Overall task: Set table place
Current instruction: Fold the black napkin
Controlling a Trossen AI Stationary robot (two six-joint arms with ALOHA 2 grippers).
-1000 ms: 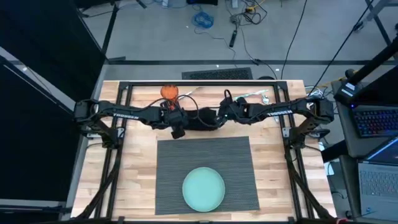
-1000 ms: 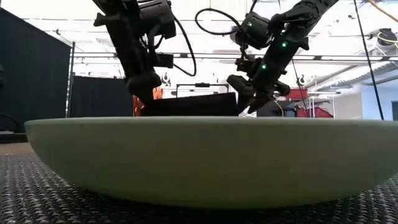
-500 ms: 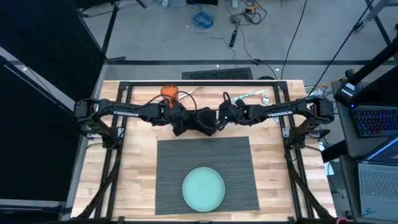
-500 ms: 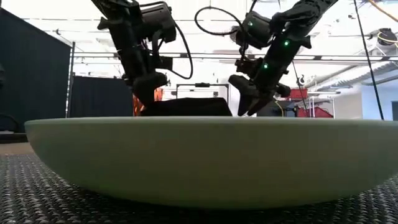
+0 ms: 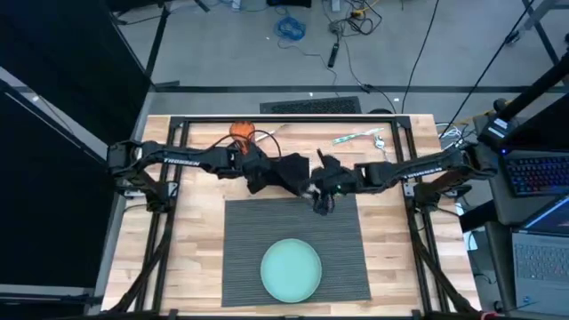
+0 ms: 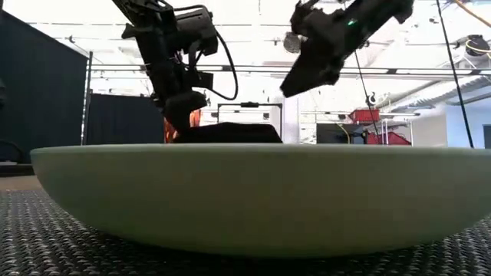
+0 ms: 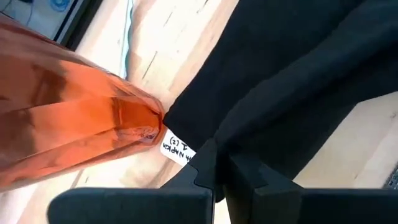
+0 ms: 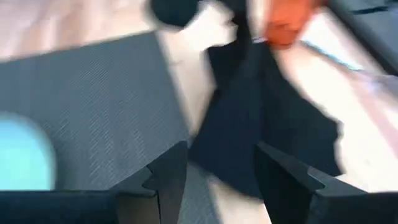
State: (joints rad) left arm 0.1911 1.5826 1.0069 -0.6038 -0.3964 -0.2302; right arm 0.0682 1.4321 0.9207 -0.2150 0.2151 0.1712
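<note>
Left pincer [image 5: 259, 181] clenched on black napkin [image 5: 286, 169]; right pincer [image 5: 322, 203] released, above placemat [image 5: 293, 222] edge.

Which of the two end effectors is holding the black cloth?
The left end effector, pinched shut on the napkin. The right end effector is open, gripping nothing.

on the light butcher-block wooden surface [image 5: 200, 240] lay one dark grey ribbed rectangular placemat [image 5: 342, 227], and on it one pale teal round plate [image 5: 291, 269]. there was one black cloth napkin [image 5: 286, 168], bearing one small white label [image 7: 176, 149], and one translucent orange cup [image 5: 240, 132]. two dark arms reached in, one end effector each: the left end effector [image 5: 255, 180] and the right end effector [image 5: 320, 200].
</note>
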